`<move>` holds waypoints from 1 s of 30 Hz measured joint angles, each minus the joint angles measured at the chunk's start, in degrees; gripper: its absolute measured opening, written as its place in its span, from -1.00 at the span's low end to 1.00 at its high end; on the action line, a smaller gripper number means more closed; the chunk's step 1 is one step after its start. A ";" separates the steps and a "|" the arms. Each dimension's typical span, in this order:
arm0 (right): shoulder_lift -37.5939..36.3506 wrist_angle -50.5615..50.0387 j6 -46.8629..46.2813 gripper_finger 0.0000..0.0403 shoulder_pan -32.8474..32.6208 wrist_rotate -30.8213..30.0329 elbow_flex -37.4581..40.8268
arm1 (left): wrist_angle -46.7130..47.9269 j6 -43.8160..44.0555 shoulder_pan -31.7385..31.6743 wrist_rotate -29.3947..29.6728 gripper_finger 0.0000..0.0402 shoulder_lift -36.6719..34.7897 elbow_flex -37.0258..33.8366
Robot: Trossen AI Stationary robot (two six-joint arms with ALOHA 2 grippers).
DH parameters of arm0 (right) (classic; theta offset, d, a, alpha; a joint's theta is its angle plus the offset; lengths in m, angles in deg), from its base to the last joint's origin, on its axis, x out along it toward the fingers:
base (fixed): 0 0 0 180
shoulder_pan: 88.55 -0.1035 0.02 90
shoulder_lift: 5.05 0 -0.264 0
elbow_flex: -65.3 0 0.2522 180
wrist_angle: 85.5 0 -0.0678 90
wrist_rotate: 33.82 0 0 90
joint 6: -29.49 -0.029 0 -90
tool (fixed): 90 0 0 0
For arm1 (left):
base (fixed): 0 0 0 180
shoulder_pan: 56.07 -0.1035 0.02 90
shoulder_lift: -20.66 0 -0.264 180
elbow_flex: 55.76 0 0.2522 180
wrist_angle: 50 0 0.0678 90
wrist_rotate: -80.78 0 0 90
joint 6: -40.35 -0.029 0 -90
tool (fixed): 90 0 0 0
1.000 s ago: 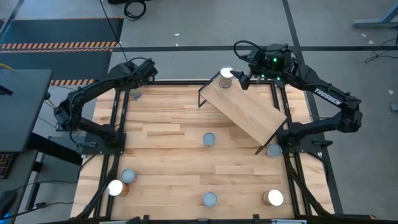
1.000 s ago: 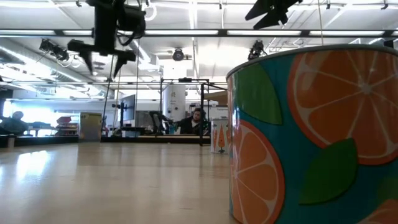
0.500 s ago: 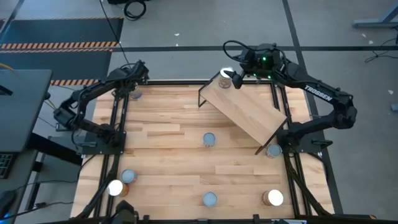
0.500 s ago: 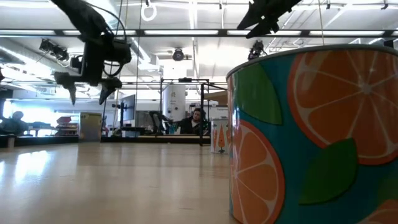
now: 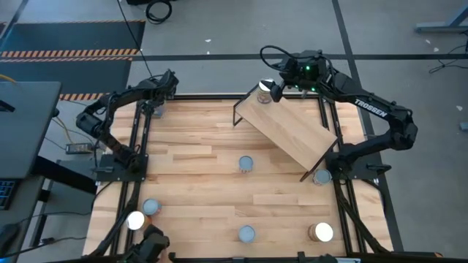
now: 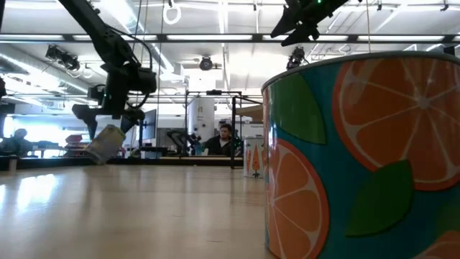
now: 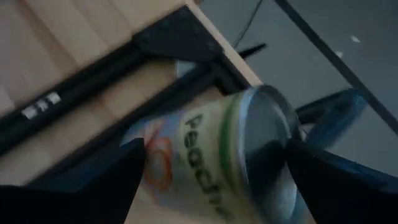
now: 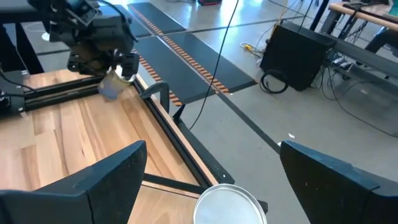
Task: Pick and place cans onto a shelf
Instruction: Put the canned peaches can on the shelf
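My left gripper (image 6: 108, 133) is at the table's far left corner (image 5: 157, 108), shut on a can (image 7: 224, 155) with a silver end and a pale printed label. The can shows tilted in the low view (image 6: 106, 144). My right gripper (image 5: 276, 90) is open and hangs over the shelf's raised far end. A white-topped can (image 5: 265, 88) stands on that end, and its top (image 8: 225, 202) shows below and between the fingers, untouched. The shelf (image 5: 289, 128) is a light-wood board on a black wire frame, slanting toward the right edge. My left gripper has the can between its two fingers. One finger (image 7: 93, 180) is at the label side (image 7: 161, 162) and the other (image 7: 336, 180) is by the silver end (image 7: 270, 143). The fingers slant down from above. The can is tilted; whether it is clear of the table, I cannot tell.
Loose cans stand on the tabletop: one at the centre (image 5: 246, 164), one by the shelf's low end (image 5: 322, 177), two near left (image 5: 151, 208), two along the near edge (image 5: 247, 234) (image 5: 320, 232). An orange-patterned can (image 6: 366, 158) fills the low view's right. A person (image 6: 226, 137) sits far behind.
My left gripper has come down onto the can at the table's far left corner and taken hold of it. The can stood upright and now tilts. My right gripper has moved a little toward the table's left, over the can on the shelf.
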 joint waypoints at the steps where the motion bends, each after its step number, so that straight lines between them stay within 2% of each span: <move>1: 0.00 -0.01 -0.25 0.88 0.00 -0.20 0.00 | -0.88 -0.26 0.24 0.05 0.93 0.11 -0.01; 10: 0.00 0.03 -3.20 0.87 0.00 -2.92 -0.02 | -0.77 -6.79 0.90 1.26 0.93 -0.06 0.03; 12: 0.00 0.02 -2.78 0.87 0.08 -2.94 -0.01 | -1.40 -11.61 1.25 1.08 0.93 -0.08 0.03; 16: -0.01 -0.22 -2.35 0.87 0.49 -2.90 -0.01 | -3.78 -31.50 2.16 -5.06 0.93 -0.08 0.78; 20: -0.02 -1.27 -2.37 0.87 1.27 -2.50 0.00 | -2.31 -52.98 2.20 -11.73 0.93 -0.08 6.04; 27: -0.02 -3.45 -1.89 0.87 1.97 -2.27 0.00 | 13.11 -96.16 2.55 -20.10 0.93 0.99 17.50; 30: -0.04 -3.45 -1.30 0.87 2.07 -2.27 0.00 | 15.51 -107.61 2.49 -23.83 0.93 2.52 19.31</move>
